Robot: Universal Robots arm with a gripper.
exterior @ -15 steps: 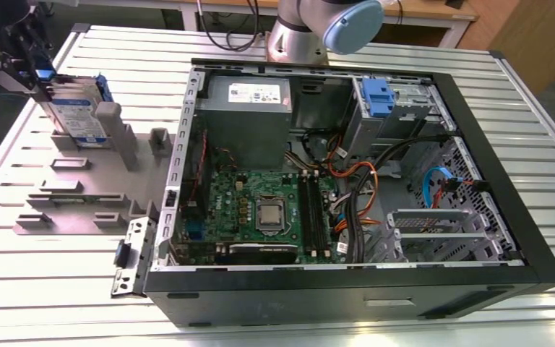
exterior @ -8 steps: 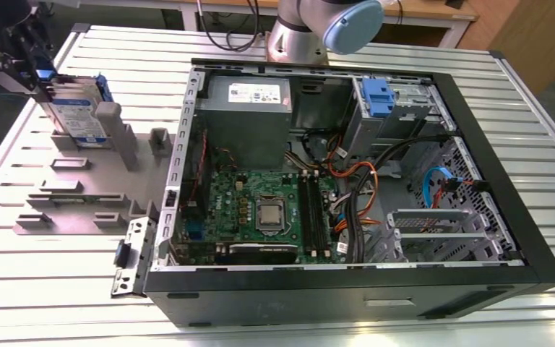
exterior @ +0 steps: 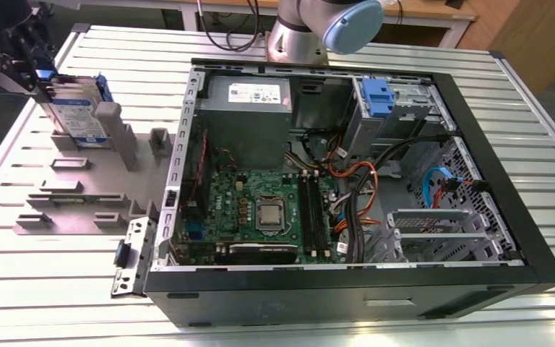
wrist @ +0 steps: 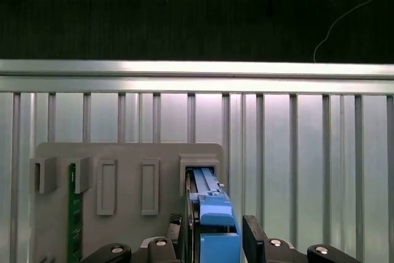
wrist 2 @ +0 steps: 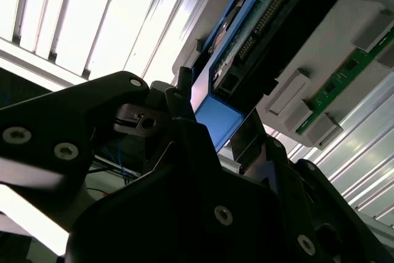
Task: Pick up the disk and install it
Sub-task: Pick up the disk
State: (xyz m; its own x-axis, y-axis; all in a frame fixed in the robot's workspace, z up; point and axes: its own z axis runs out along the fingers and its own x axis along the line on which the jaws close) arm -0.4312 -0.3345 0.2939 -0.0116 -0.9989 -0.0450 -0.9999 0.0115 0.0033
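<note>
Hovering over the far corner of the table (exterior: pixel 66 289) in the exterior view, the tool (exterior: pixel 29 58) sits right above the disk (exterior: pixel 77 116), which stands on edge in the grey holder block (exterior: pixel 113 166). The open computer case (exterior: pixel 306 303) lies well apart from the tool, with a blue caddy (exterior: pixel 377 94) mounted in its drive bay.

In the second wrist view the tool (wrist 2: pixel 215 129) straddles the blue bracket corner of the disk (wrist 2: pixel 258 23), and the drive's circuit-board face runs away from it toward the holder block (wrist 2: pixel 320 78). A green memory strip (wrist 2: pixel 345 72) rests in a slot further out from the tool.

In the first wrist view the disk (wrist: pixel 212 207) lies straight ahead of the tool (wrist: pixel 215 241), its far end seated in a slot of the holder block (wrist: pixel 123 158), with the ribbed table (wrist: pixel 295 152) beyond.

Whether the tool has clenched on the bracket or merely flanks it, I cannot tell.

By my reading the task is at its start: the approach is made, but the disk is not yet lifted from its slot, and the carry to the case and the installation remain to be done.
</note>
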